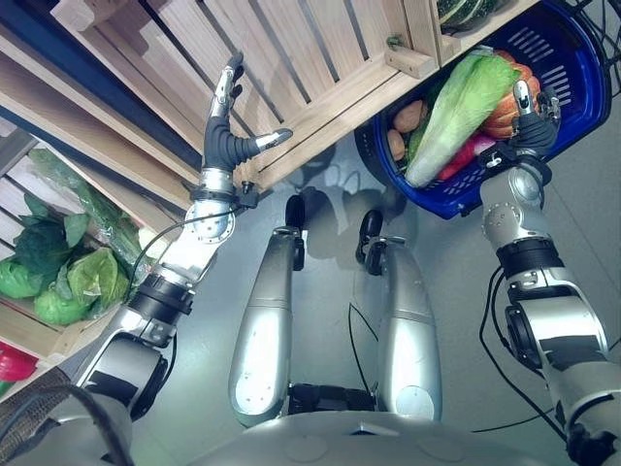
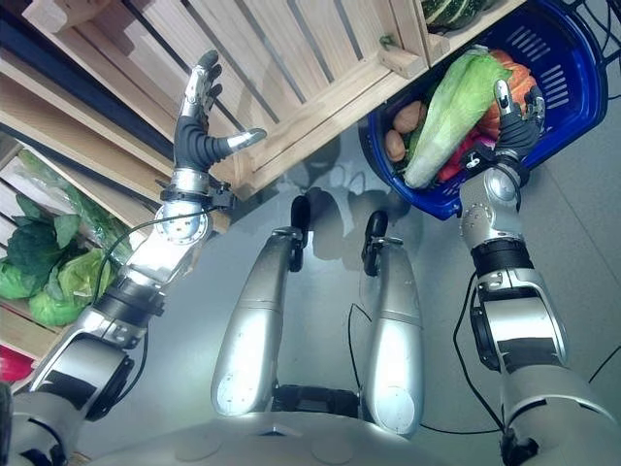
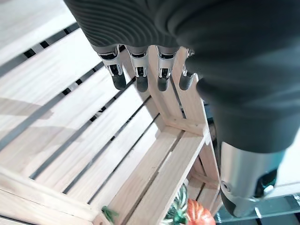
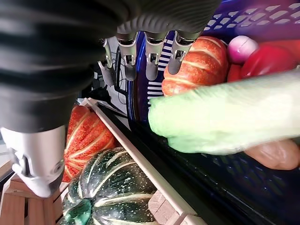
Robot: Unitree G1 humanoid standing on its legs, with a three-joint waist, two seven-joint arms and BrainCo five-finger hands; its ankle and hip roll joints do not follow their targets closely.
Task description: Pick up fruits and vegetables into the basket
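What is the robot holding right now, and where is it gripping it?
Nothing. The left hand is open over the empty wooden crate; the right hand hangs open at the blue basket, above the cabbage, gripping nothing.

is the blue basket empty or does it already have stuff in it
Not empty: the blue basket holds a long pale green cabbage, an orange pumpkin and other produce.
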